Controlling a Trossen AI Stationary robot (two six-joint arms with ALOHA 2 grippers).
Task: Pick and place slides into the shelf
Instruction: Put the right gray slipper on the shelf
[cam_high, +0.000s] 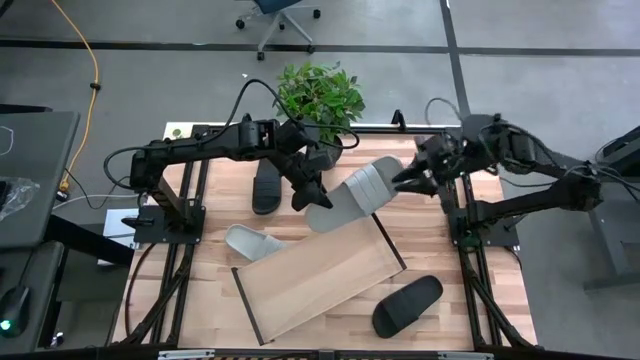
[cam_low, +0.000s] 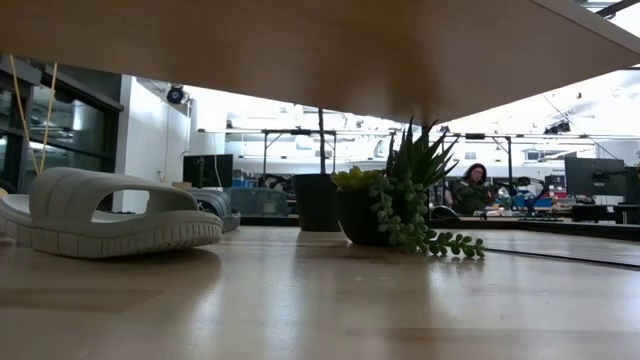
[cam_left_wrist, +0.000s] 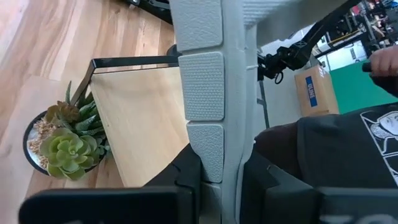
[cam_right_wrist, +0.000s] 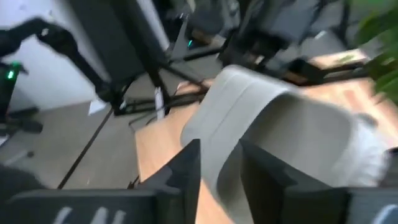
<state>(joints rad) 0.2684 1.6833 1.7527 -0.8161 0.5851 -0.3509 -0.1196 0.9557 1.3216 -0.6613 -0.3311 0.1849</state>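
Slatted tabletop (cam_high: 470, 320): left (cam_high: 310, 203) pincer alone clamps lifted grey slide (cam_high: 355, 192) (apparently) above shelf (cam_high: 310, 280).

Matt light-grey foam slide (cam_left_wrist: 205, 81) with pebbled tread, smooth pale-wood shelf (cam_high: 320, 275), slatted wooden tabletop (cam_high: 470, 300)

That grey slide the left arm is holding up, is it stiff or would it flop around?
The grey slide probably stays fairly stiff: held at one end by the left gripper, it shows no sag. Its thick sole looks like foam, so likely light. The textured tread should resist slipping.
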